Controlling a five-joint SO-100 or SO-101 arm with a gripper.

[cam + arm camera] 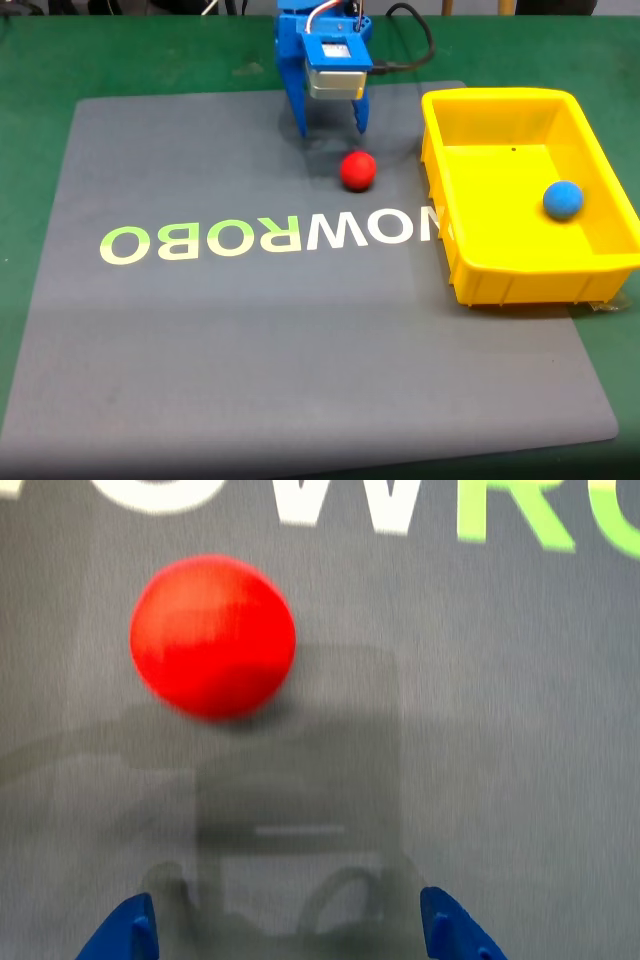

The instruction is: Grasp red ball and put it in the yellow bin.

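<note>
Matting (300, 350) of grey, printed with pale lettering, is spread over the green table (40, 60), and the yellow bin (600, 262) is set at its right edge, with a blue ball (563, 200) already lying inside. Beyond the lettering, at the far side, the blue gripper (330, 128) is held spread wide and empty, presumably for the approach. The red ball (358, 170) is left on the mat just near of its tips, off to their left in the wrist view (212, 637).

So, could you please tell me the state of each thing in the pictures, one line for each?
gripper: open, empty, above the mat behind the red ball
red ball: resting on the grey mat, not held
blue ball: lying inside the yellow bin
yellow bin: upright on the mat's right edge
grey mat: flat on the table
</note>
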